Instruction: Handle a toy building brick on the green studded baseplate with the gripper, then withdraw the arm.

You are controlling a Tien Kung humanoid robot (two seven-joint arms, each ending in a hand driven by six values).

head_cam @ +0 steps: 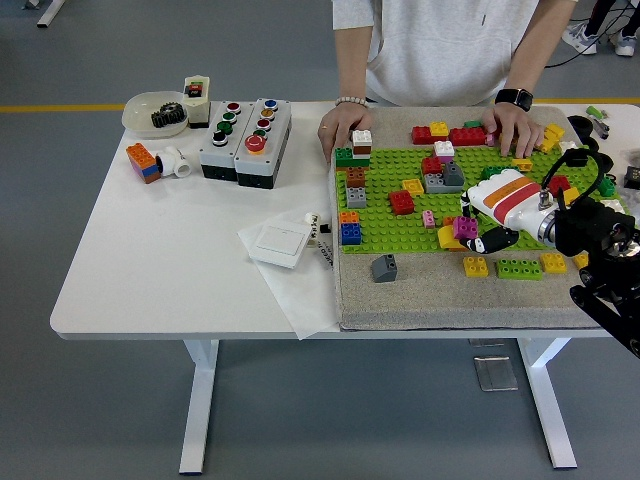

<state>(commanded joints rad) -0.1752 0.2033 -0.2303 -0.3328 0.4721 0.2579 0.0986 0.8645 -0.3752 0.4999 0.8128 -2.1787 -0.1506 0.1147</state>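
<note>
– What's on the counter (150,270), biggest first?

– A grey mat (440,295) fills the right end, with the green studded baseplate (400,225) on it, dotted with bricks. A person stands at the far edge, one hand (342,128) on the baseplate's far-left corner, the other hand (515,127) farther right.

– And the robot?

– The right robot hand (478,228) reaches in from the right edge, its fingers closed on a magenta brick (465,227) near the baseplate's near edge.

– Any containers?

– A grey button box (247,140) sits toward the far-left, and at the far-left corner a white bowl (145,103) holds a black gear (169,115). Smallest, a white switch (279,243) lies on paper (300,290) beside the mat.
</note>
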